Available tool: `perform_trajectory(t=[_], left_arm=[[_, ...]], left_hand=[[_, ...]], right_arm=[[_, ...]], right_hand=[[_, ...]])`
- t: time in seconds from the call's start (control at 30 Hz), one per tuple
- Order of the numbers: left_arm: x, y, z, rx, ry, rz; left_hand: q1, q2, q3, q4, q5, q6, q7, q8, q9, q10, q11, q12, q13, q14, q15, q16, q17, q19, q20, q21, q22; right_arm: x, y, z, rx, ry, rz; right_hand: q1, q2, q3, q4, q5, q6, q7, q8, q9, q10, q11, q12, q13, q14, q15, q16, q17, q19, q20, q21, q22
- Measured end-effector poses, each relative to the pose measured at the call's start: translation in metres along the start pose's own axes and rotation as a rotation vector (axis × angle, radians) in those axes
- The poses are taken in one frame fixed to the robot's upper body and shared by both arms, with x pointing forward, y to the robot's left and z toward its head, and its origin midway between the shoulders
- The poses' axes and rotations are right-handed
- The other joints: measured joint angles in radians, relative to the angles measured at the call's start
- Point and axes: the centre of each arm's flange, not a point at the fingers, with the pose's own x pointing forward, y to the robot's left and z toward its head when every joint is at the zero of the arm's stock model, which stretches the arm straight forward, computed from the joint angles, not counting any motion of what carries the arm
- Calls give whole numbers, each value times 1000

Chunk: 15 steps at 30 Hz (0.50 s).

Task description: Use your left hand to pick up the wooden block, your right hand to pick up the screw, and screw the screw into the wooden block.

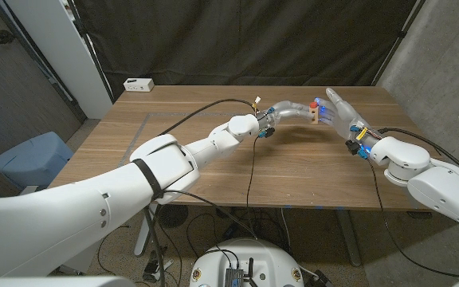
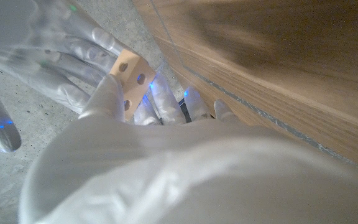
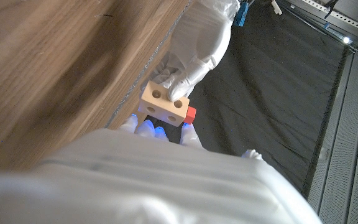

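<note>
My left hand (image 1: 287,112) reaches over the table's right half and grips the pale wooden block (image 1: 315,117), holding it up off the table (image 1: 198,119). The block (image 3: 162,104) shows round holes, with a left fingertip (image 3: 180,92) pressed on its face. A red screw (image 3: 190,114) sticks out of one end of the block. My right hand (image 1: 343,113) meets it from the right, thumb pointing up. Its blue-lit fingertips (image 3: 185,128) are close to the block. From the left wrist, the block (image 2: 133,74) sits between both hands.
A small white box (image 1: 138,84) lies at the table's back left corner. A black cable (image 1: 250,163) trails from my left wrist over the table's middle to the front edge. A blue bin (image 1: 29,159) stands on the floor to the left.
</note>
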Motion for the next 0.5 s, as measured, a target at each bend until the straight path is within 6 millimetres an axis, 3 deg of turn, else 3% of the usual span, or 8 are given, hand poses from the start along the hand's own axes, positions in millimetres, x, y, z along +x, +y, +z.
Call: perform_trajectory(t=[0.5], left_arm=[[-1, 0, -1, -4, 0, -1]], left_hand=[[-2, 2, 0, 0, -1, 0, 0, 0, 0, 0, 0, 0, 0, 4, -4, 0, 0, 0, 0, 0, 0]], right_arm=[[-7, 4, 0, 4, 7, -4]], right_hand=[[0, 0, 0, 0, 0, 0, 0, -1, 1, 0, 0, 0, 0, 0, 0, 0, 0, 0, 0, 0, 0]])
